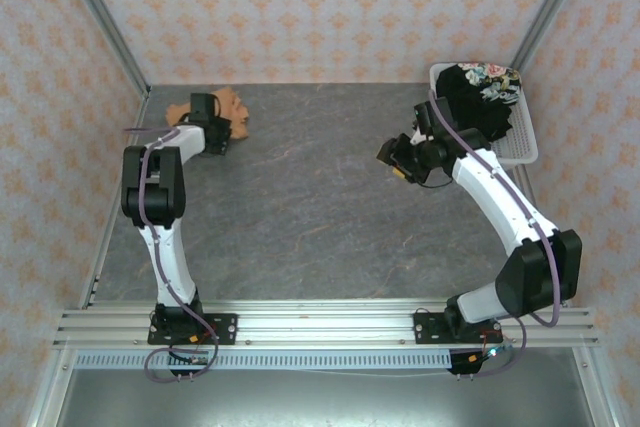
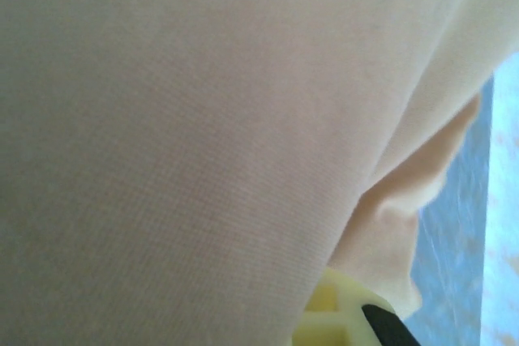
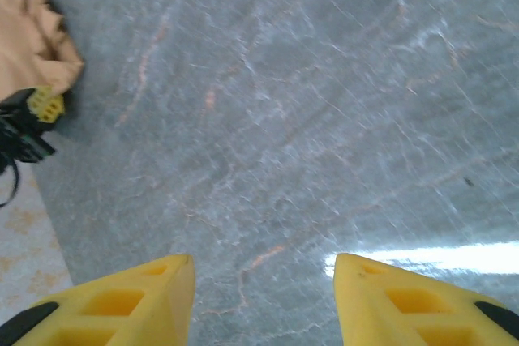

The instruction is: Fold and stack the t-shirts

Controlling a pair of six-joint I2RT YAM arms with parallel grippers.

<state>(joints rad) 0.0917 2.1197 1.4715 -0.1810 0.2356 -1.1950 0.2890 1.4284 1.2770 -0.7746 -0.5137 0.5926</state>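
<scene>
The light orange t-shirt (image 1: 232, 110) lies crumpled at the far left of the grey table, and it also shows at the corner of the right wrist view (image 3: 32, 34). My left gripper (image 1: 226, 133) is at its near edge, shut on the fabric. In the left wrist view the orange cloth (image 2: 203, 135) drapes close over the jaws, leaving one yellow finger (image 2: 336, 318) visible. The black t-shirt (image 1: 470, 102) with a floral patch is bunched in the white basket (image 1: 522, 147) at the far right. My right gripper (image 1: 393, 159) (image 3: 263, 269) hovers open over bare table, left of the basket.
Patterned walls with metal posts close in the table on the left, back and right. The grey tabletop (image 1: 310, 207) stretches bare between the two arms. The arm bases stand on a rail at the near edge.
</scene>
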